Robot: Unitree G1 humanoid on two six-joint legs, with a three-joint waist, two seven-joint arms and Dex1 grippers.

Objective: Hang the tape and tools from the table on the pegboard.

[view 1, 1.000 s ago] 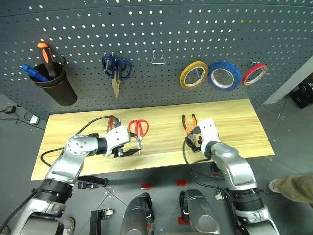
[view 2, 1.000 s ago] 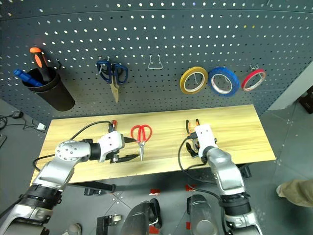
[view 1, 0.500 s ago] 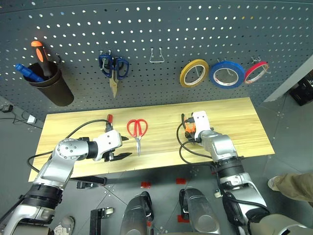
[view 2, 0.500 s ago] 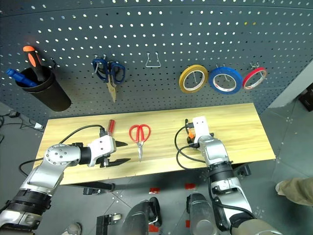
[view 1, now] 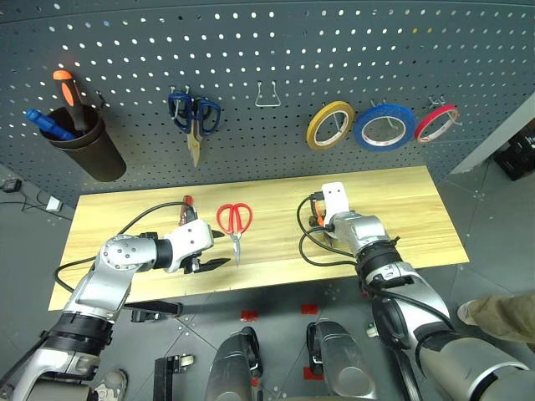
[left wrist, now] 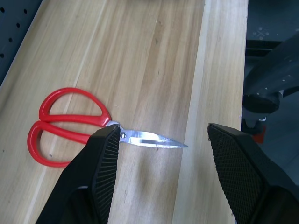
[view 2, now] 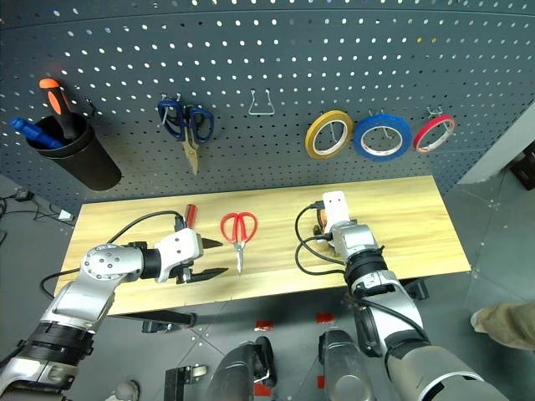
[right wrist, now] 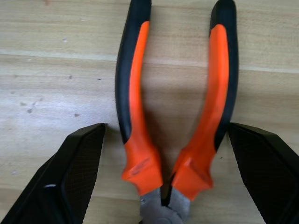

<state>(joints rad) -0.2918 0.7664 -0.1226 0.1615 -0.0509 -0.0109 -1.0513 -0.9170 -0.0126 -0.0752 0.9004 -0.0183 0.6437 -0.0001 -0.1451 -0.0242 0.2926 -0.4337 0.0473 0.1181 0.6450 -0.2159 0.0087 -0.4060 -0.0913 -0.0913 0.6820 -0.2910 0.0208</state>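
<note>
The orange-and-black pliers [right wrist: 175, 116] lie on the table [view 1: 418, 209], and my open right gripper [right wrist: 166, 129] straddles their handles, one finger on each side. The red-handled scissors [view 1: 235, 219] lie left of centre, blades pointing toward the front edge. My left gripper [left wrist: 162, 128] hovers open just left of those blades with nothing in it. The red-handled screwdriver [view 1: 187, 203] lies behind the left hand, partly hidden by it. The blue tape [view 1: 383, 127] hangs on the pegboard [view 1: 276, 42].
Also on the pegboard are a yellow tape ring [view 1: 330, 124], a red tape ring [view 1: 435, 123], blue-handled scissors [view 1: 196, 117], a bare wire hook [view 1: 267, 94] and a black cup [view 1: 88, 150] holding an orange-handled screwdriver. A person's leg [view 1: 501, 313] is at the lower right.
My right arm has reached forward and dipped over the pliers, so its fingers now flank the handles. The left arm has stayed where it was.
</note>
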